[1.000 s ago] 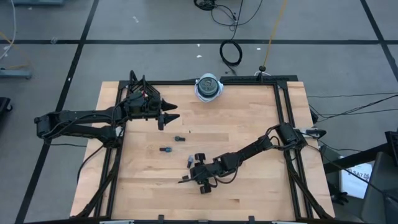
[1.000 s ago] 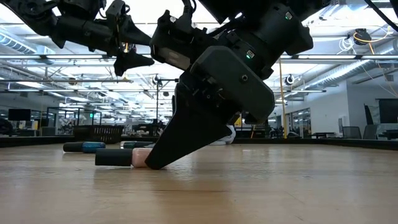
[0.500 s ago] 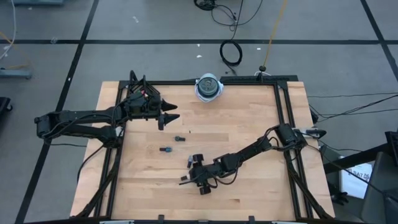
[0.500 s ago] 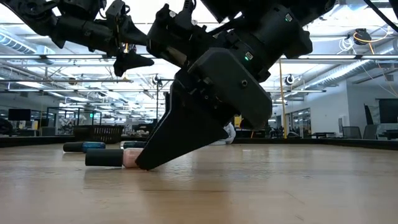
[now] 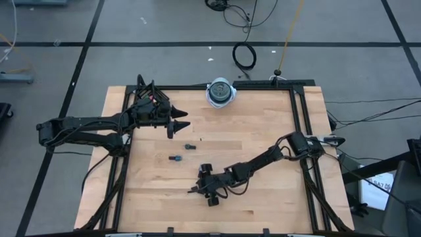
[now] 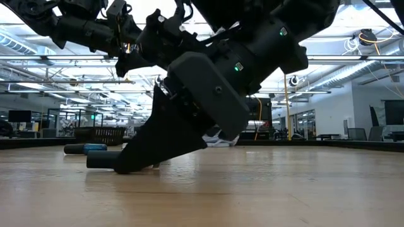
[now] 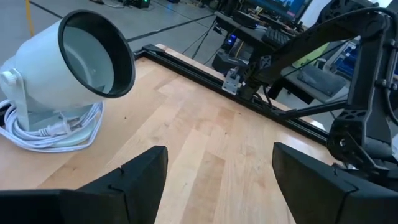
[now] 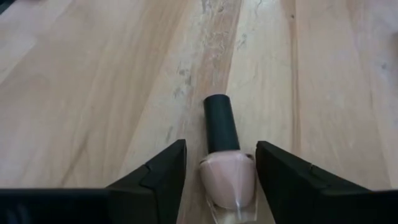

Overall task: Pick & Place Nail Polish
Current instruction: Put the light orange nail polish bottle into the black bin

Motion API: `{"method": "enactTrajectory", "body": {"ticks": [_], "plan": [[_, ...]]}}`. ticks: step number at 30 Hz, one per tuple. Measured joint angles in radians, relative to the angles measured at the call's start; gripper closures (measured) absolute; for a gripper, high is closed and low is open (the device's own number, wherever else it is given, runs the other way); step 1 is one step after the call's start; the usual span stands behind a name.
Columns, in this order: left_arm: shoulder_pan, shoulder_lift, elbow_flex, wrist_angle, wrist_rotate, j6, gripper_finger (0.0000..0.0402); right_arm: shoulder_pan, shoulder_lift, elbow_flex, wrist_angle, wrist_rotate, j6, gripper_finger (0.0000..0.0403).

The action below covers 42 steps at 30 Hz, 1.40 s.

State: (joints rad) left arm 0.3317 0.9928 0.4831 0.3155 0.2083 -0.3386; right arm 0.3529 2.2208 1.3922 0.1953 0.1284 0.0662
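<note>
The butcher-block table (image 5: pixel 263 131) is edged by a black metal frame (image 5: pixel 297 118) along its far and side borders, and most of its pale planks lie bare, with the widest open stretch between the two arms and toward the right rail. At the far edge sits a white lamp-like fixture (image 7: pixel 68 68) with a round dark-rimmed mouth, tilted on its stand over a coil of white cable (image 7: pixel 43 130). The right gripper (image 8: pixel 217 165) is down at the table's near middle, its dark wedge-shaped fingers spread with a pale pink nail polish bottle (image 8: pixel 227 177) lying on its side between them; a narrow gap shows on each side, so the fingers do not appear to press the glass. The bottle's smooth black cylindrical cap (image 8: pixel 220 123) points away from the wrist along the wood grain. Two more small bottles, a blue one (image 5: pixel 175 158) and a dark one (image 5: pixel 189 147), lie apart on the boards between the arms. The left gripper (image 5: pixel 179 120) hangs above the table's far left part, its fingers held wide and empty.
</note>
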Motion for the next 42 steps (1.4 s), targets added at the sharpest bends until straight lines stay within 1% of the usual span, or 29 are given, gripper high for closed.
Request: {"method": "enactTrajectory", "body": {"ticks": [5,12,18,22,24,27,29,31,33,37,38,42], "plan": [[-0.002,0.000,0.000,0.000,0.000,0.003,0.0123,-0.001,0.000,0.002,-0.043,-0.002,-0.003,0.0239],[-0.002,0.000,0.000,0.000,0.000,0.003,0.0123,-0.003,-0.001,0.002,-0.073,-0.008,-0.039,0.0293],[-0.002,0.000,0.000,-0.001,0.000,0.002,0.0123,-0.005,-0.034,-0.002,-0.102,-0.025,-0.075,0.0293],[-0.002,0.000,0.000,-0.004,0.000,-0.004,0.0123,-0.003,-0.108,-0.008,-0.178,-0.020,-0.079,0.0293],[-0.002,0.000,0.000,-0.006,0.000,-0.005,0.0123,0.002,-0.161,-0.008,-0.233,0.031,-0.078,0.0293],[-0.005,0.000,0.000,-0.008,0.000,-0.006,0.0123,0.011,-0.246,-0.005,-0.295,0.133,-0.073,0.0293],[-0.010,0.000,0.000,-0.007,0.000,-0.006,0.0123,0.016,-0.298,-0.036,-0.289,0.171,-0.074,0.0293],[-0.017,0.000,0.000,-0.007,0.000,-0.002,0.0123,0.015,-0.346,-0.090,-0.210,0.187,-0.077,0.0293],[-0.025,0.000,0.000,-0.006,0.000,0.000,0.0123,0.007,-0.405,-0.171,-0.105,0.187,-0.088,0.0293],[-0.036,0.000,0.000,-0.006,0.000,0.000,0.0123,-0.023,-0.518,-0.374,0.173,0.182,-0.059,0.0293],[-0.039,0.000,0.000,-0.006,0.000,0.001,0.0123,-0.031,-0.541,-0.425,0.243,0.172,-0.037,0.0293],[-0.046,0.000,0.000,-0.004,0.000,0.004,0.0123,-0.052,-0.614,-0.607,0.547,0.044,0.026,0.0293]]}}
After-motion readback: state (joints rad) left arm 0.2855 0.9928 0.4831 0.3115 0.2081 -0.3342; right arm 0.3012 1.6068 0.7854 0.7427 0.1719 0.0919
